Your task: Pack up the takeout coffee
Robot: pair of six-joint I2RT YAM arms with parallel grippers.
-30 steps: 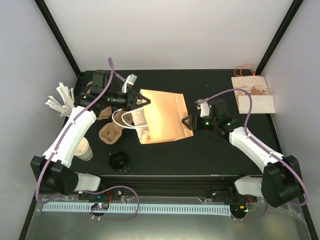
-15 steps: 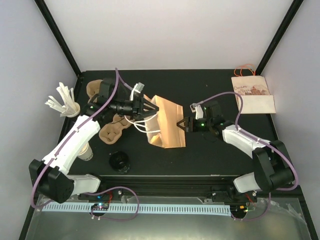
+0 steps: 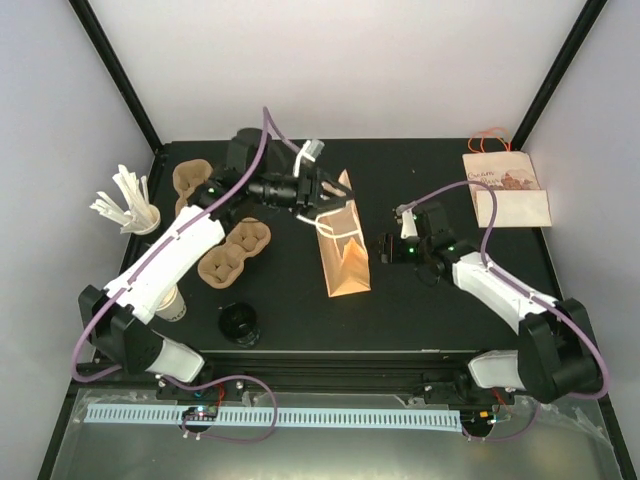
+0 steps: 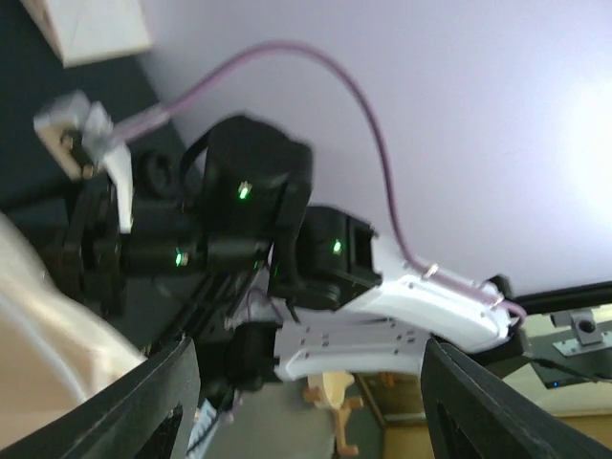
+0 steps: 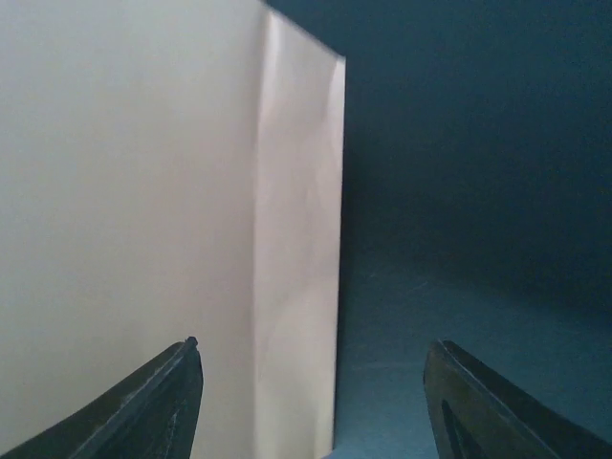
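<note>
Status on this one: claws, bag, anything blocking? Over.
Left claw open at paper bag mouth. Right claw open beside it. Cup outside, unpacked. No obstruction seen.

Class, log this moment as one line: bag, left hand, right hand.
paper bag: upright | left hand: open at bag's top | right hand: open, facing bag's side

A black table (image 3: 430, 300) filled the middle of a small booth. Behind it stood a plain white back wall (image 3: 330, 70), evenly lit. The left wall (image 3: 45, 160) and the right wall (image 3: 605, 150) were pale lilac. Two black posts, one left (image 3: 115, 75) and one right (image 3: 556, 68), slanted up from the table's far corners. Along the near edge ran a white perforated strip (image 3: 330, 417), with a dull grey metal floor (image 3: 340, 458) below it. Seen from the left wrist, a bright patch of light (image 4: 579, 115) lay on the wall.
</note>
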